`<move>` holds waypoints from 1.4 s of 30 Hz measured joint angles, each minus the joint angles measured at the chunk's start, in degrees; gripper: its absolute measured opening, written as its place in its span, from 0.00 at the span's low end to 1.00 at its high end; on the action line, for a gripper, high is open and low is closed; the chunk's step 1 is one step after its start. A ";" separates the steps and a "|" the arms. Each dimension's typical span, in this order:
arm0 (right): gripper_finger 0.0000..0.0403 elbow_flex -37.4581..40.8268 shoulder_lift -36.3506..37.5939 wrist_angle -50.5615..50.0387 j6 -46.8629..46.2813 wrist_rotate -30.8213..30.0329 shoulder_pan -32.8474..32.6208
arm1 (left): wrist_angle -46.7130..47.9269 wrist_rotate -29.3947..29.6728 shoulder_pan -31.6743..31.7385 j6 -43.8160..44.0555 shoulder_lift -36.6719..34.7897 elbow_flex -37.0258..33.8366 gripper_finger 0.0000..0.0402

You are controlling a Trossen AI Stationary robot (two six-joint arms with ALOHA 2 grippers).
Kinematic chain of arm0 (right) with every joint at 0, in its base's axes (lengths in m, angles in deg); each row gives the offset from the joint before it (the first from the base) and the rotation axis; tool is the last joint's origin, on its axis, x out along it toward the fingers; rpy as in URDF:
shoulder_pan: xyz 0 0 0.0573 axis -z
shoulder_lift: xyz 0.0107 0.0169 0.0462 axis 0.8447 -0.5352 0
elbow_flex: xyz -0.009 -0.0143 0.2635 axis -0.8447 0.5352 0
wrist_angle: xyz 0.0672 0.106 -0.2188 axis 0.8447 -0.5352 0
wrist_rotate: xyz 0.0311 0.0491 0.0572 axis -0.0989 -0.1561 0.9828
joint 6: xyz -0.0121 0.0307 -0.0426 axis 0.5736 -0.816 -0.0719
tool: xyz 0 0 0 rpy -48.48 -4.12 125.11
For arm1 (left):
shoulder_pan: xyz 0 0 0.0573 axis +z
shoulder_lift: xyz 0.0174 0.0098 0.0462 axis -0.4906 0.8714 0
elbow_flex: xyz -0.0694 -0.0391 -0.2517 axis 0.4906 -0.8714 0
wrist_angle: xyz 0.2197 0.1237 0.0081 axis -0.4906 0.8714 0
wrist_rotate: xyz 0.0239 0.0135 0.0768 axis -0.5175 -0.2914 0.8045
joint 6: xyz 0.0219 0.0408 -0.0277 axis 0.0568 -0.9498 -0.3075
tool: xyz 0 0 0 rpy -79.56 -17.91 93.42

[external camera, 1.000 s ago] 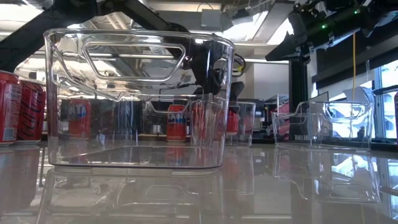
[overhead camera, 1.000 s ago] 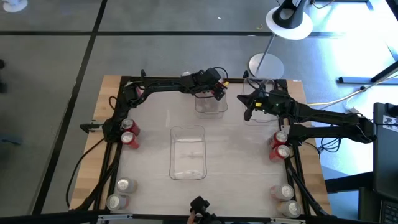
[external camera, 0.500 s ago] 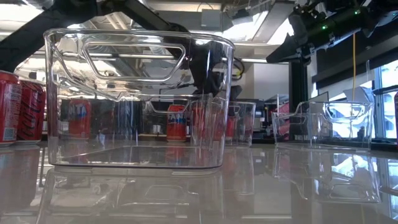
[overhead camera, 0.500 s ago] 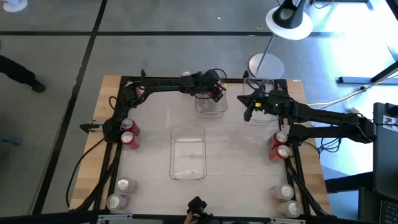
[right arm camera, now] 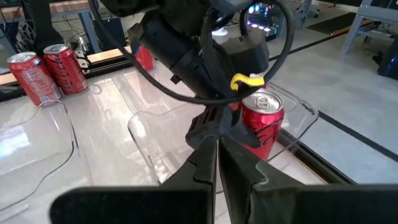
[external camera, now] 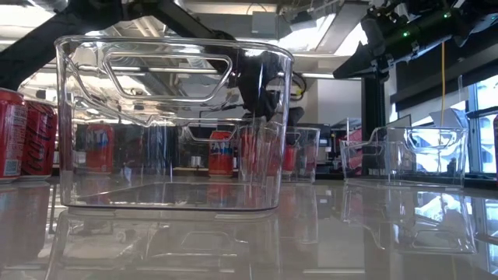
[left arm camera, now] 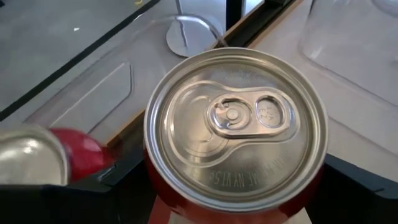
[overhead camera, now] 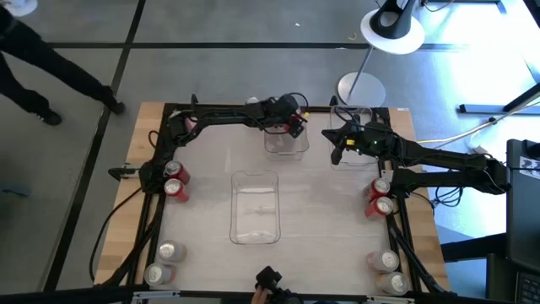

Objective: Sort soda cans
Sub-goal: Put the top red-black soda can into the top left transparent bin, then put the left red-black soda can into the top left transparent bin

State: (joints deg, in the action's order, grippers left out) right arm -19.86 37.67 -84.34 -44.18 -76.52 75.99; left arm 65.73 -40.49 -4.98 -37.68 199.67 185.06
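Note:
My left gripper (overhead camera: 291,127) is over the clear far-middle bin (overhead camera: 285,145), shut on a red soda can with a silver top (left arm camera: 236,124). A second red can (left arm camera: 37,165) shows beside it in that bin. My right gripper (overhead camera: 336,152) hangs shut, touching nothing, by the far-right bin (overhead camera: 356,133). In the right wrist view its own shut fingers (right arm camera: 217,155) point at the held can (right arm camera: 261,127). Other cans stand upright on their bases in pairs: red ones at the left (overhead camera: 174,179) and right (overhead camera: 380,198) edges, silver ones at the near corners (overhead camera: 164,260) (overhead camera: 386,270). My left gripper pinches the red can by its body, just under the top rim (left arm camera: 311,186), with one dark finger (left arm camera: 364,186) on each side. The fingers slant down from above. The can is upright, its lower part inside the bin's walls (right arm camera: 292,124); whether it stands on the bin's floor I cannot tell.
A larger clear bin (overhead camera: 256,207) sits in the table's middle and fills the low view (external camera: 171,124). Black frame rails run along the left and right edges. A lamp base (overhead camera: 361,88) stands beyond the far edge. A person (overhead camera: 51,67) is on the floor beyond the far-left corner.
Both arms have kept nearly still, the left gripper staying shut on the can over the far-middle bin. A person has walked into the high view beyond the table's far-left corner.

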 joint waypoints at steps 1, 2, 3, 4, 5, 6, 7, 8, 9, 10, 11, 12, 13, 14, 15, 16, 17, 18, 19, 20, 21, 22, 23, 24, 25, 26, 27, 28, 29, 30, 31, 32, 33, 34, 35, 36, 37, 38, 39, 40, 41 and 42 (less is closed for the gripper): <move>0.05 0.00 0.00 0.02 -0.05 0.00 0.00 | -0.35 0.03 0.01 0.01 0.28 0.00 0.77; 0.05 0.00 0.00 0.00 -0.05 0.00 -0.02 | -0.20 0.10 0.02 0.13 0.58 0.00 0.77; 0.05 0.00 0.00 0.00 -0.08 0.03 -0.01 | -0.34 0.16 0.02 0.13 0.96 0.06 0.77; 0.05 0.00 0.00 -0.02 -0.09 0.02 0.00 | -0.34 0.12 0.04 0.26 1.18 0.11 0.78; 0.05 0.00 0.00 -0.09 -0.10 0.02 0.00 | -0.28 0.30 0.00 0.31 1.26 0.13 0.79; 0.05 0.00 0.00 -0.13 -0.10 0.03 0.00 | 0.26 0.33 -0.02 0.29 1.33 0.15 0.80; 0.05 0.00 0.00 -0.15 -0.14 0.02 0.00 | 0.42 0.48 -0.02 0.37 1.54 0.16 0.83; 0.05 0.00 0.00 -0.15 -0.14 0.02 0.00 | 0.62 0.56 -0.02 0.12 1.61 0.17 0.85; 0.05 0.00 0.00 -0.22 -0.14 0.04 -0.02 | 1.32 0.53 -0.02 0.11 1.69 0.14 0.87; 0.05 0.00 0.00 -0.24 -0.14 0.03 -0.01 | 1.57 0.51 -0.06 -0.35 1.74 0.11 0.90; 0.05 0.00 0.00 -0.24 -0.14 0.02 0.00 | 1.61 0.09 -0.06 -0.73 1.74 0.00 0.92; 0.05 0.00 0.00 -0.28 -0.14 0.02 0.00 | 1.77 0.05 -0.17 -1.17 1.74 -0.04 0.94; 0.05 0.00 0.00 -0.28 -0.14 0.02 0.00 | 1.62 -0.05 -0.23 -1.65 1.54 -0.04 0.95; 0.05 0.00 0.00 -0.29 -0.14 0.03 0.00 | 1.75 -0.09 -0.27 -2.23 1.25 -0.04 0.96; 0.05 0.00 0.00 -0.31 -0.14 0.02 -0.02 | 1.79 -0.08 -0.27 -2.71 0.85 -0.04 0.96; 0.05 0.00 0.00 -0.33 -0.14 0.02 -0.02 | 1.83 -0.08 -0.24 -2.97 0.28 -0.04 0.97; 0.05 0.00 0.00 -0.37 -0.14 0.02 -0.02 | 2.16 -0.02 -0.20 -3.34 -0.27 -0.04 0.97; 0.05 0.00 0.00 -0.42 -0.14 0.02 0.00 | 2.50 0.02 -0.18 -3.72 -0.88 -0.02 0.97; 0.05 0.00 0.00 -0.39 -0.14 0.02 0.00 | 3.25 0.02 -0.20 -3.70 -1.57 -0.02 0.97; 0.05 0.00 0.00 -0.41 -0.14 0.02 0.00 | 4.32 0.04 -0.20 -3.72 -2.23 -0.02 0.97; 0.05 0.00 0.00 -0.40 -0.14 0.02 0.00 | 5.39 0.04 -0.20 -3.67 -3.07 -0.02 0.97; 0.05 0.00 0.00 -0.39 -0.14 0.02 0.00 | 6.50 0.08 -0.20 -3.61 -3.76 -0.02 0.97; 0.05 0.00 0.00 -0.38 -0.14 0.02 -0.01 | 7.72 0.06 -0.20 -3.61 -4.72 -0.02 0.97; 0.05 0.00 0.00 -0.39 -0.14 0.03 -0.01 | 9.17 0.08 -0.24 -3.59 -5.49 -0.02 0.97; 0.05 0.00 0.00 -0.41 -0.14 0.04 -0.01 | 10.27 0.07 -0.24 -3.61 -6.39 -0.02 0.97; 0.05 0.00 0.00 -0.37 -0.14 0.02 0.00 | 11.14 0.03 -0.24 -3.62 -7.29 -0.02 0.97; 0.05 0.00 0.00 -0.39 -0.14 0.02 0.00 | 12.07 0.04 -0.29 -3.61 -7.96 -0.02 0.97; 0.05 0.00 0.00 -0.37 -0.14 0.02 0.00 | 12.62 0.12 -0.42 -3.61 -8.73 -0.02 0.97; 0.05 0.00 0.00 -0.37 -0.14 0.02 0.00 | 13.25 0.13 -0.51 -3.61 -9.45 -0.02 0.97; 0.05 0.00 0.00 -0.39 -0.14 0.04 -0.02 | 13.97 0.20 -0.75 -3.64 -10.09 -0.02 0.97; 0.05 0.00 0.00 -0.37 -0.16 0.02 -0.01 | 14.56 0.18 -0.89 -3.74 -10.95 -0.02 0.97; 0.05 0.00 0.01 -0.40 -0.14 0.02 -0.01 | 15.44 0.23 -1.16 -3.85 -11.76 -0.02 0.97; 0.05 0.00 0.00 -0.44 -0.16 0.02 -0.01 | 16.17 0.27 -1.50 -4.05 -12.54 -0.02 0.97; 0.05 0.00 0.01 -0.45 -0.16 0.02 -0.01 | 17.10 0.24 -1.80 -4.06 -13.47 -0.02 0.97; 0.05 0.00 0.00 -0.60 -0.16 0.02 -0.02 | 18.68 0.21 -2.17 -4.05 -14.33 -0.02 0.97; 0.05 0.00 0.02 -0.81 -0.16 0.02 0.00 | 20.31 0.16 -2.50 -4.04 -15.39 -0.02 0.97; 0.05 0.00 0.02 -0.95 -0.16 0.04 0.00 | 21.99 0.14 -2.86 -4.03 -16.48 -0.02 0.97; 0.05 0.00 0.02 -1.20 -0.16 0.04 -0.02 | 23.53 0.09 -3.32 -4.03 -17.48 -0.02 0.97; 0.05 0.00 0.02 -1.28 -0.18 0.09 0.00 | 25.07 0.02 -3.69 -3.87 -18.98 -0.02 0.97; 0.05 0.00 0.02 -1.14 -0.19 0.55 0.00 | 27.08 0.00 -4.21 -3.79 -20.33 -0.02 0.97; 0.05 0.00 0.02 -0.87 -0.21 1.48 0.00 | 28.50 0.00 -4.77 -3.73 -21.63 -0.02 0.97; 0.05 0.00 0.02 -0.37 -0.21 2.43 0.00 | 29.88 -0.04 -5.24 -3.57 -23.12 -0.02 0.97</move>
State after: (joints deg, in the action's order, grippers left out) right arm -19.86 37.69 -84.71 -44.39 -74.09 75.99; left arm 95.61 -40.53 -10.22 -41.25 176.55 185.04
